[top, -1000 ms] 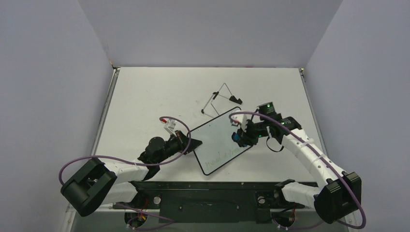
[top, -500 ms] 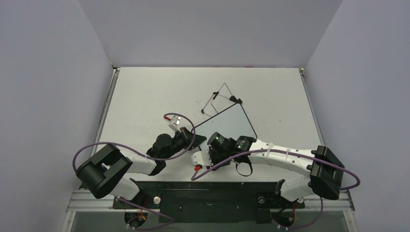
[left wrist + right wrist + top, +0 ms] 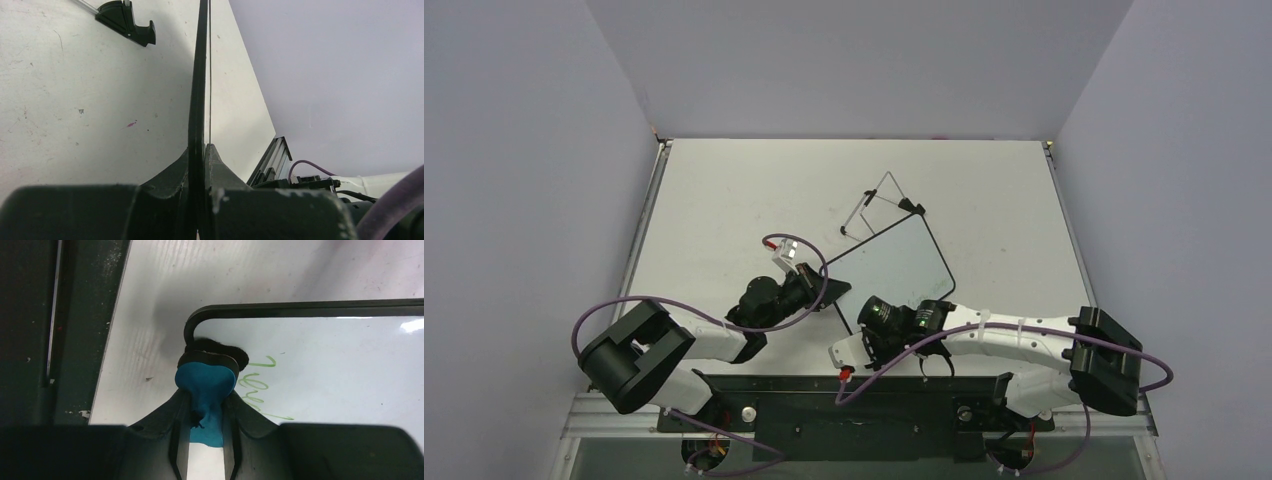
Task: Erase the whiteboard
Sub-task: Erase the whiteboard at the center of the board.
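Setting: pale grey walls are seen round a white table.
Whiteboard: it is found mid-table, between the two grippers and just in front of a wire stand; whether it lies quite flat cannot be told.
Left gripper: its jaws are pressed onto the board's thin left edge.
Right gripper: a blue eraser is pinched and set on the board's near corner, beside green writing.
Handling: the board is judged light, stiff and slick-faced; it is likely to slide or pivot under wiping unless it is clamped.
Hold: the black frame edge is judged best, away from the writing.
Containers: none are seen.
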Controlling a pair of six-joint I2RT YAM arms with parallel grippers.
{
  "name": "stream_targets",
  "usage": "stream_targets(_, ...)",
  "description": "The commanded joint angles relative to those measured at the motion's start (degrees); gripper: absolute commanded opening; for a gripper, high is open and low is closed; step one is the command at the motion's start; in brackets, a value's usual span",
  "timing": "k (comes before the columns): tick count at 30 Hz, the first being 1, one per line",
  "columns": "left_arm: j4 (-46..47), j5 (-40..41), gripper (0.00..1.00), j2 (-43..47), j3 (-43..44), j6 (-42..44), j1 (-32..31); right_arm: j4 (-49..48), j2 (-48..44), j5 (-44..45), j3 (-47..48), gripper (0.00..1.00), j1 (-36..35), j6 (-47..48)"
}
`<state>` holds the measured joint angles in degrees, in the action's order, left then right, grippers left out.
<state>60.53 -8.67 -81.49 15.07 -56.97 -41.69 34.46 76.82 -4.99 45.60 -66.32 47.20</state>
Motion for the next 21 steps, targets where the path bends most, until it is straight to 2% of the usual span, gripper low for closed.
stream_targets(1, 4.47, -0.99, 0.0, 2.39, 1.35, 0.42, -0.32, -2.07, -0.85, 2.76, 1.01, 0.0, -0.21, -0.26)
stream_targets(5, 4.42, -1.1, 0.0, 2.21, 1.19, 0.54, -0.32, -6.85, 0.21, 7.89, 2.86, 0.0, 1.1, -4.3)
stream_targets(12, 4.81, -1.55, 0.0, 1.52, 1.71, 0.57, -0.6, -8.59, 1.05, 9.74, 4.02, 0.0, 2.61, -6.44)
stream_targets(14, 4.71, -1.52, 0.0, 1.7, 1.6, 0.55, -0.62, -6.45, 0.91, 7.37, 3.7, 0.0, 2.64, -5.28)
stream_targets(16, 4.49, -1.52, 0.0, 2.0, 1.5, 0.67, -0.64, -1.85, 0.59, -0.77, 3.37, 0.0, 1.99, -0.9)
stream_targets(18, 3.98, -1.53, 0.0, 2.49, 1.46, 0.87, -0.65, 1.42, 0.33, -4.56, 3.06, 0.0, 1.09, 1.63)
stream_targets(21, 3.11, -1.51, 0.0, 3.39, 1.19, 1.25, -0.6, 2.56, 0.96, -3.76, 3.13, 0.0, 0.98, 2.27)
